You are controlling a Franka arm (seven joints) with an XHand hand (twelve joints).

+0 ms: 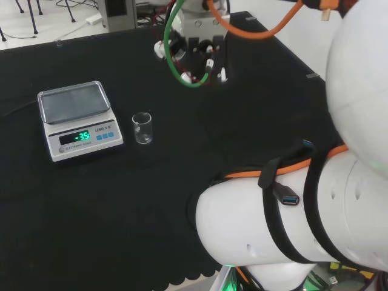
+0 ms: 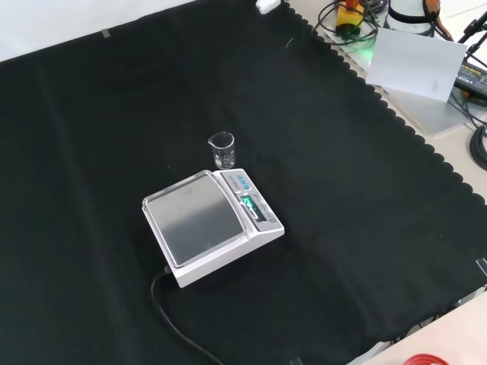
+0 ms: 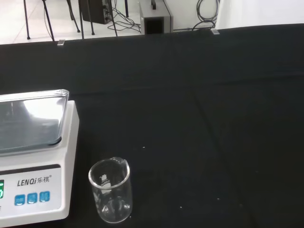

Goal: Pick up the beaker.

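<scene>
Black cloth covers the bench, its scalloped edge showing at the right of the front view. On it stands a white scale with a steel pan and a lit green display; a black cord runs from it toward the lower edge in the front view. The beaker, small, clear and upright, stands on the cloth just beside the scale, to its right in the head view and just above it in the front view, apart from it. It looks empty. The hand hangs well beyond the beaker at the top of the head view, among green and orange cables; its fingers are partly open.
</scene>
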